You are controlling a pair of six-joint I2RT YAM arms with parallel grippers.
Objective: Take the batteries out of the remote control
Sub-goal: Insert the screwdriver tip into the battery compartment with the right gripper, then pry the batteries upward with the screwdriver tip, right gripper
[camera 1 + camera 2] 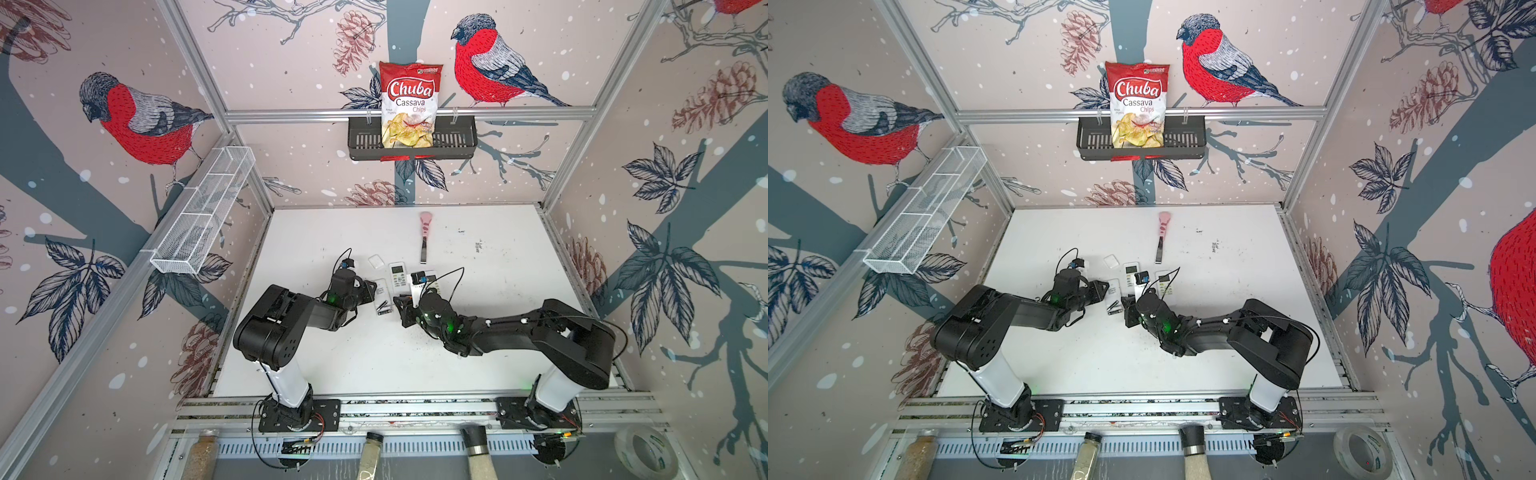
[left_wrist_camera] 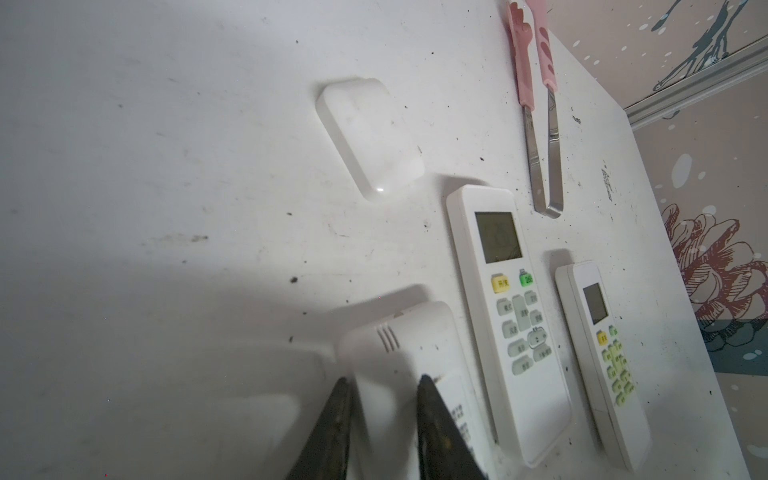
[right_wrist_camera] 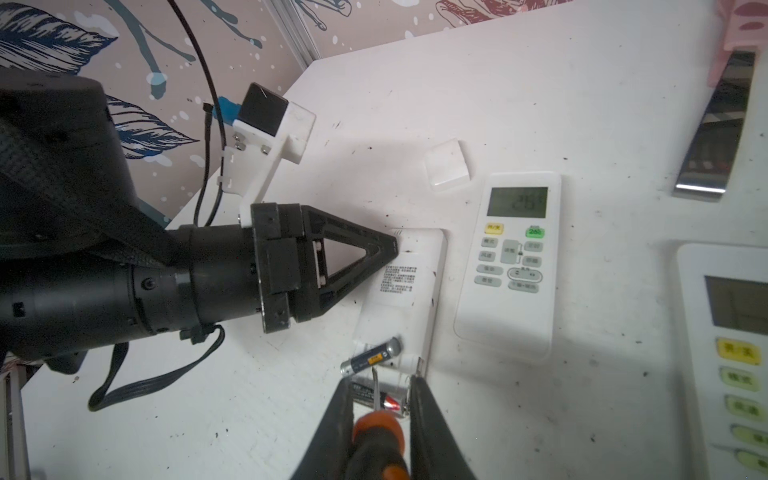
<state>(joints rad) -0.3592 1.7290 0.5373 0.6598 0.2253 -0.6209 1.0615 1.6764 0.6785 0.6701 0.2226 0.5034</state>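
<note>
Bullfinch-and-pinecone wallpaper wraps the cell, and the scuffed white tabletop [image 1: 374, 357] is speckled with dark grit. On the far wall I see a black slotted basket [image 1: 457, 139] holding a glossy red-and-white chips bag [image 1: 409, 104]. A white wire-mesh tray [image 1: 203, 216] hangs on the left wall. Along the near rail are three clear jars [image 1: 478, 465] of pale grain.

Mid-tabletop, three white plastic remotes sit side by side. The face-down remote [image 3: 411, 282] is leftmost, with its printed label up and its near-end bay uncovered. The batteries [image 3: 371, 357] are there. One slim dark cylinder with metal caps lies tilted across the bay's rim, and a second battery [image 3: 376, 397] sits lower in the bay, nearer my right tool. In both top views the batteries [image 1: 383, 308] show as dark slivers between the two tools.

My left tool [image 3: 392, 246] is clamped on the far-left edge of that remote, and the white shell fills the gap between its black fingers [image 2: 340, 415]. My right tool [image 3: 380, 384] is closed around a screwdriver [image 3: 376, 428] with an orange-and-black handle. Its thin steel blade reaches the tilted battery's side.

To the right lie the middle remote [image 3: 513, 266] and the right remote [image 3: 731, 353], both screens up. Beyond them rest a small rounded white cover [image 2: 368, 137] and pink-handled steel tongs [image 2: 540, 124].
</note>
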